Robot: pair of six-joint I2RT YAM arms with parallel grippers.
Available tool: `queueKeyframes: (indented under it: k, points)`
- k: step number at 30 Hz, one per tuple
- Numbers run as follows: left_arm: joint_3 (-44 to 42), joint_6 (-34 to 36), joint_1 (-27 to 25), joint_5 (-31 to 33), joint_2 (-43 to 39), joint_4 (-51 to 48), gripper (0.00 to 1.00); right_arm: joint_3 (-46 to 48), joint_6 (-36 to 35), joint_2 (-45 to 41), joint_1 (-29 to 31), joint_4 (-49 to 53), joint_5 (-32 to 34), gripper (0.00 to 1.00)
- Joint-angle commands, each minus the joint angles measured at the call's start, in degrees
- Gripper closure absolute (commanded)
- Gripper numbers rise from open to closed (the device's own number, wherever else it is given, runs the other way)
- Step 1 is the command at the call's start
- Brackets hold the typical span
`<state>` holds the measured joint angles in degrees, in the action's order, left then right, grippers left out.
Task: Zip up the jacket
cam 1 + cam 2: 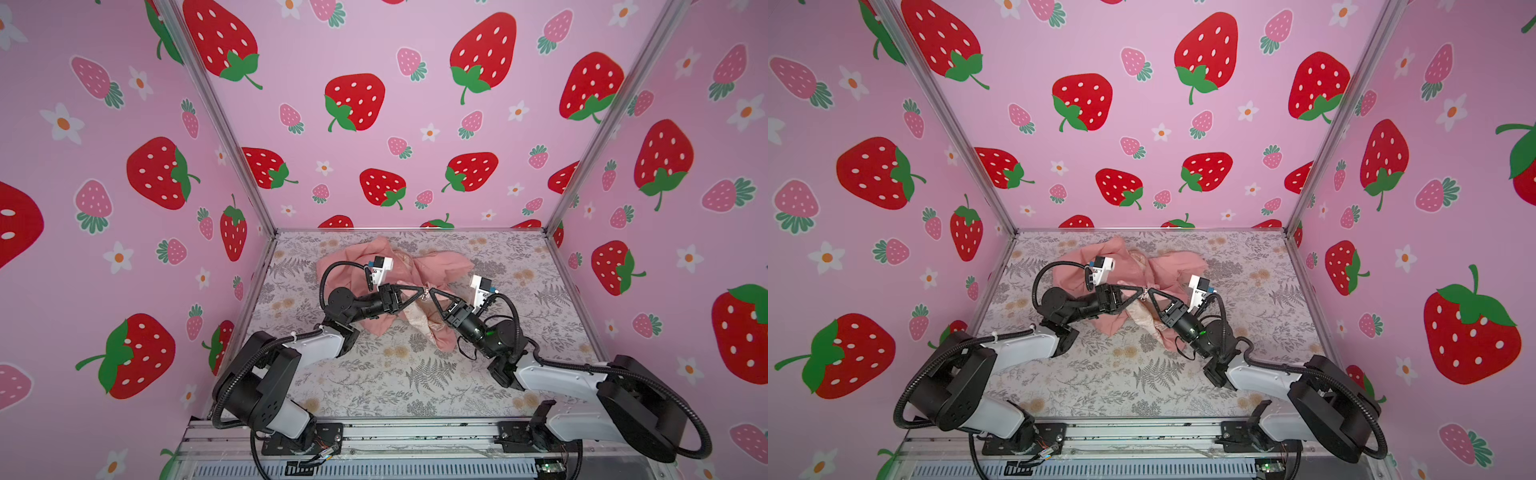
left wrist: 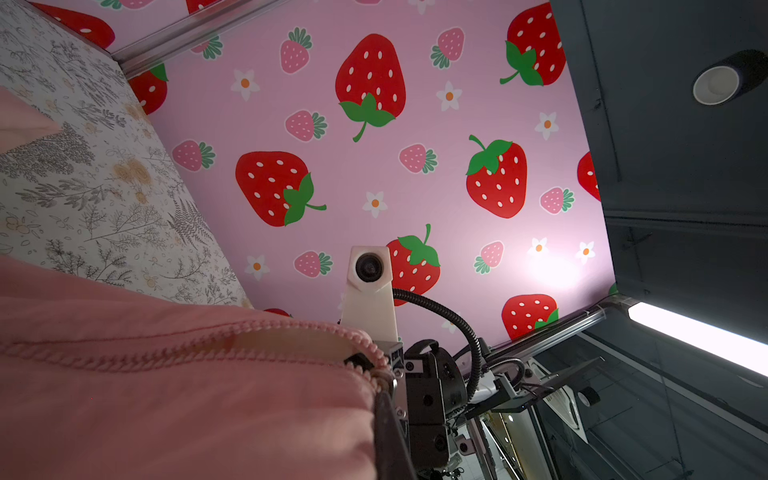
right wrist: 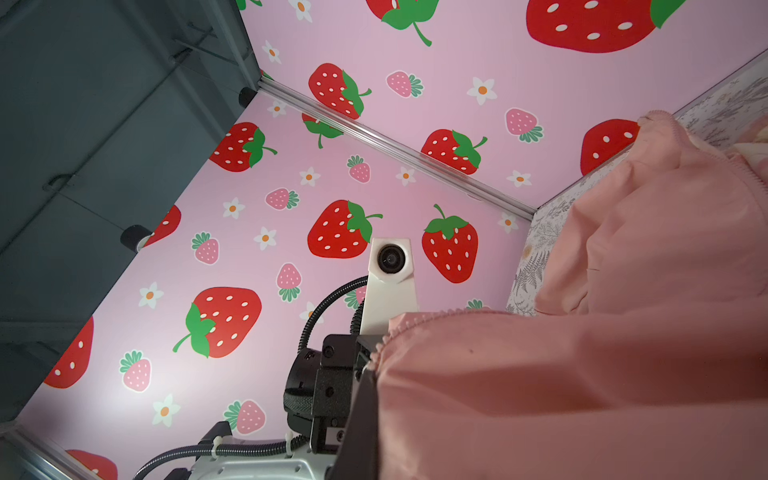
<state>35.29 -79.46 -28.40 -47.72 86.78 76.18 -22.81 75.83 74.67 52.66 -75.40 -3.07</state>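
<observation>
The salmon-pink jacket (image 1: 415, 266) (image 1: 1154, 270) lies crumpled at the back middle of the table, its cream lining (image 1: 419, 318) showing at the front. My left gripper (image 1: 421, 289) (image 1: 1142, 288) and right gripper (image 1: 431, 291) (image 1: 1150, 291) meet tip to tip over it, both shut on the jacket's zip edge. A small metal zip pull (image 1: 424, 296) (image 1: 1144, 296) hangs just below the tips. In the left wrist view pink zip teeth (image 2: 208, 345) run up to my dark finger (image 2: 390, 432). Pink cloth (image 3: 582, 374) lies against my finger (image 3: 361, 424) in the right wrist view.
The table (image 1: 415, 386) has a grey and tan floral cover. Strawberry-print walls (image 1: 374, 104) close in the back and both sides. Both arm bases sit on a metal rail (image 1: 415, 432) along the front edge.
</observation>
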Motion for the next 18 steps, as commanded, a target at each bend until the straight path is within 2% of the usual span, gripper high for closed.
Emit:
queueKeyframes:
  k: [1,9,18]
  points:
    - [1.3,-1.7,1.9,9.9,-0.7,5.5,1.0,1.3,-0.5,1.6,2.9,0.0,-4.1,1.0]
    - [1.7,-4.4,1.9,12.4,-2.5,5.4,1.0,1.7,-2.3,5.3,3.0,-1.3,-3.0,1.0]
    - [0.4,-5.5,1.9,13.8,-2.7,5.2,1.0,-0.8,-2.8,5.5,2.9,-0.9,-5.8,1.0]
